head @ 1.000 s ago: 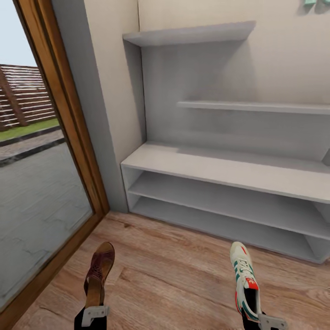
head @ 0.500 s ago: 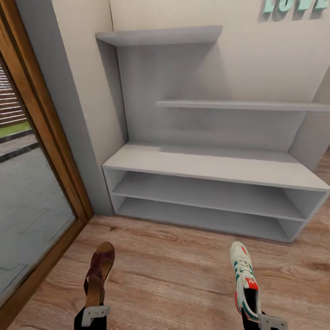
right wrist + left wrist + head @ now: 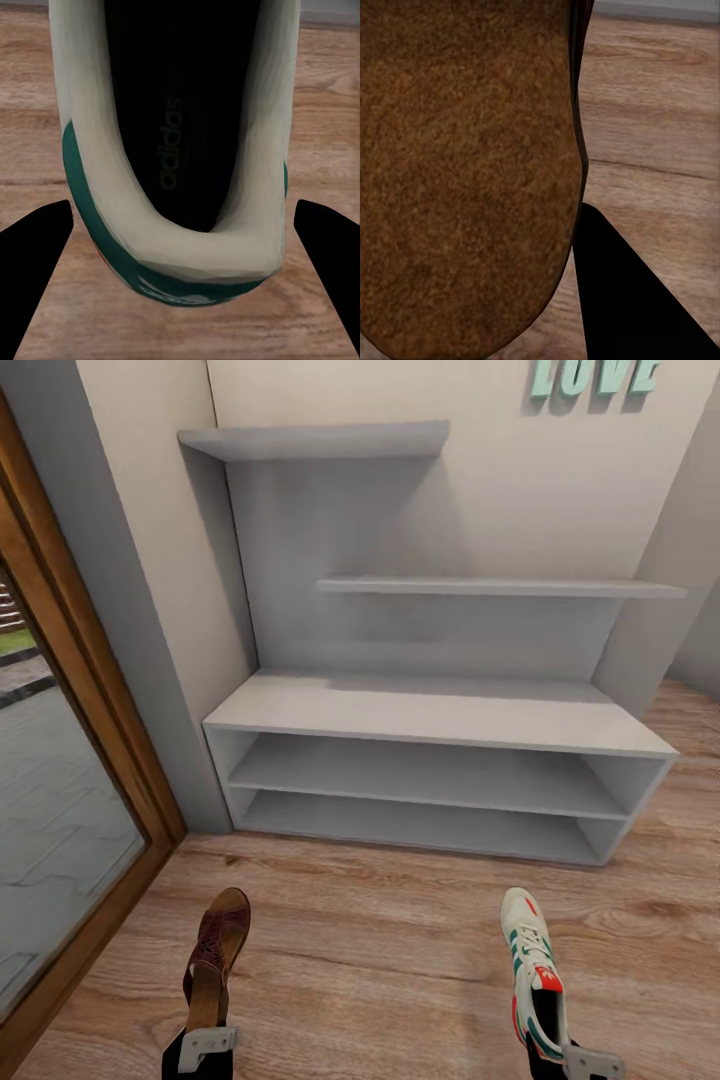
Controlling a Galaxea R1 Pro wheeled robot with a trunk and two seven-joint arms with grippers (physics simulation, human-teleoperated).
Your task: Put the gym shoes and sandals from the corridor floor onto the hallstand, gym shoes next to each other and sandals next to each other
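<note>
- Corridor, facing the hallstand (image 3: 440, 715): over the last second my whole view has swung so the rack now sits square ahead; the camera turned, the rack did not, and both shoes kept their place in the picture, so they ride with the arms.
- Left of the hallstand, a wood-framed glass door (image 3: 90, 760) takes less of the view than it did a second ago.
- Below the rack's left end, my left tool (image 3: 205, 1050) carries one sandal (image 3: 215, 955) heel-first, toe aimed at the rack, above the corridor floor (image 3: 380, 950); the tool is clamped on its heel end.
- Below the rack's right end, my right tool (image 3: 590, 1065) is closed on the heel of one gym shoe (image 3: 533, 970), toe also towards the rack.
- I read this as the approach lined up: both tiers and the worktop of the rack are bare, so no shoe is placed yet, and the next move needs a roll forward and a reach.
- Hidden or cut off: both tools are clipped by the lower edge of the head view, so finger contact is judged, not seen.
- Left wrist view: the sandal's (image 3: 465, 172) brown sole blocks the left and middle, one dark finger (image 3: 630, 300) and floor to its right.
- Right wrist view: the gym shoe's (image 3: 180, 247) heel sits between dark fingers (image 3: 34, 270), apparently with a gap each side.
</note>
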